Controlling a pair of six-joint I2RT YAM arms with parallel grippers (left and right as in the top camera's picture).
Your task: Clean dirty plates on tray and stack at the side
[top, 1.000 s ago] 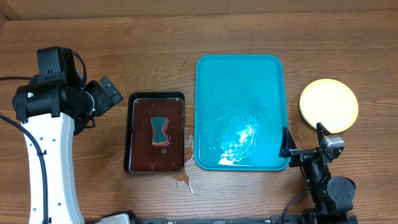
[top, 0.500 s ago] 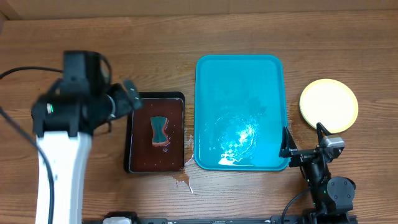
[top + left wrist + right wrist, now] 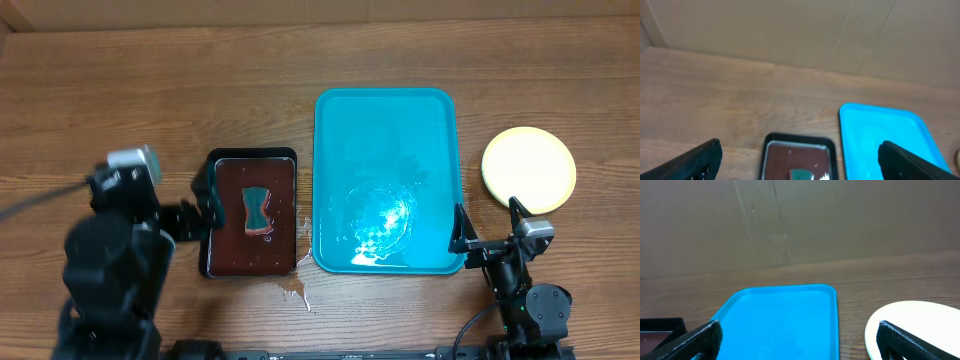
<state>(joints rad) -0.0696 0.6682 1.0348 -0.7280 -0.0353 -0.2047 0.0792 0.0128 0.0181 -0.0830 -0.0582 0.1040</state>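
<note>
Nearest you, your right gripper (image 3: 487, 220) sits low at the front of the table (image 3: 150, 80), just off the near right corner of the tray (image 3: 385, 120), its 2 fingers spread wide apart. Your left gripper (image 3: 203, 207) is blurred in the overhead view, but it hangs at the left edge of the black tray (image 3: 252, 156), and its wrist camera shows both fingers set far apart at the frame's bottom corners. A few brown drips (image 3: 293, 292) lie on the wood just in front of the black tray. That tray holds dark reddish-brown liquid with 1 teal sponge (image 3: 257, 210) lying in the middle. Just beside it on the right, not touching, lies the turquoise tray, with a wet sheen across its near half. The plates (image 3: 528, 170) sit on the table to the right of the tray, apart from it, showing as 1 pale yellow disc from above; you cannot tell how many are stacked. A cardboard wall (image 3: 790, 220) closes the far side.
</note>
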